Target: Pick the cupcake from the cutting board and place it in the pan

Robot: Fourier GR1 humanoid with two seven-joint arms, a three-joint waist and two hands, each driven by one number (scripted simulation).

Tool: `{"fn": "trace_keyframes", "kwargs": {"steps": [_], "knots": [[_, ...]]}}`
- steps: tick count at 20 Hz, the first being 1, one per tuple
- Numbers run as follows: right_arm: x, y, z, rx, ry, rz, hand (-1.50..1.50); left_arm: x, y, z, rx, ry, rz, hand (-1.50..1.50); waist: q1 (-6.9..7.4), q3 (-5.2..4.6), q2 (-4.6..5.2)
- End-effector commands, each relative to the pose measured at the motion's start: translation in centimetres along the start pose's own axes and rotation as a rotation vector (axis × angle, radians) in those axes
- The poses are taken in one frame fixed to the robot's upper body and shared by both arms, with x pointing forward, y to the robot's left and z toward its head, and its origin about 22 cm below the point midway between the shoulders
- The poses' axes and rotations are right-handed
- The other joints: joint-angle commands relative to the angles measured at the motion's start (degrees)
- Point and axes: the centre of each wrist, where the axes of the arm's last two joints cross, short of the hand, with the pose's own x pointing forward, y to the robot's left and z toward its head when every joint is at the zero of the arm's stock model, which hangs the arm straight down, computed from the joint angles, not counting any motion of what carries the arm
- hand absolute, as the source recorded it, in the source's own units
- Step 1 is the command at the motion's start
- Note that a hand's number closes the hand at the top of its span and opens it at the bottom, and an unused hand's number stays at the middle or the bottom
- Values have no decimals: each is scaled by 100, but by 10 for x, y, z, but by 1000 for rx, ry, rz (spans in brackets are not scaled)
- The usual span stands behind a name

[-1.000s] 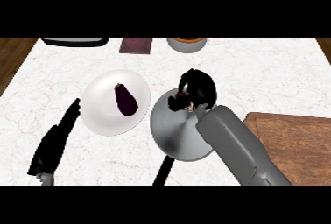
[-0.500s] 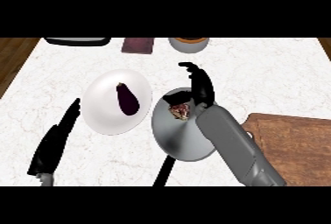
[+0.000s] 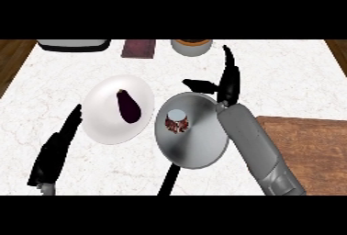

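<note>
The cupcake (image 3: pixel 177 123), white-topped with a dark red wrapper, sits inside the grey pan (image 3: pixel 196 142), a little left of its middle. The pan's black handle (image 3: pixel 169 180) runs toward the lower edge. My right hand (image 3: pixel 227 81) is open above the pan's far rim, fingers straight and pointing away, thumb out to the left; it touches nothing. The brown cutting board (image 3: pixel 311 142) lies at the right edge with my right forearm partly across it. My left hand (image 3: pixel 59 147) rests open at the lower left, beside the white plate.
A white plate (image 3: pixel 102 114) with a dark eggplant (image 3: pixel 129 106) lies left of the pan. Along the far edge stand a grey-black appliance (image 3: pixel 73 44), a dark red box (image 3: pixel 138 48) and a bowl (image 3: pixel 192 46). Wooden floor shows beyond the counter's corners.
My right hand has let go of the cupcake, which now sits in the pan. The hand opened and lifted away toward the far side. The left hand stayed still.
</note>
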Motion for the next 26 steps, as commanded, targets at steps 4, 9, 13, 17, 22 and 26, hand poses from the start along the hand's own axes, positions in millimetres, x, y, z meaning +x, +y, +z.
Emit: {"fn": "trace_keyframes", "kwargs": {"steps": [4,9,13,17,22,26], "knots": [[-43,-78,-14,-171,-7,-104,-150,-11,-3,6,26,27,-14,0,-185,-3,-42],[-62,-154,-1,-155,-73,-45,-150,-21,9,2,37,40,10,0,-301,-11,-70],[-91,-210,29,-170,-79,-13,-150,-9,16,5,32,35,9,0,-300,-7,-72],[-104,-263,32,-191,-93,-26,-150,-12,-1,6,29,25,1,0,-182,-5,-42],[-98,-318,59,-168,-83,-8,-150,-2,20,12,41,30,-13,0,-178,-6,-49],[-110,-347,63,-164,-77,-27,-150,-11,5,12,20,19,10,0,-150,-6,-39]]}}
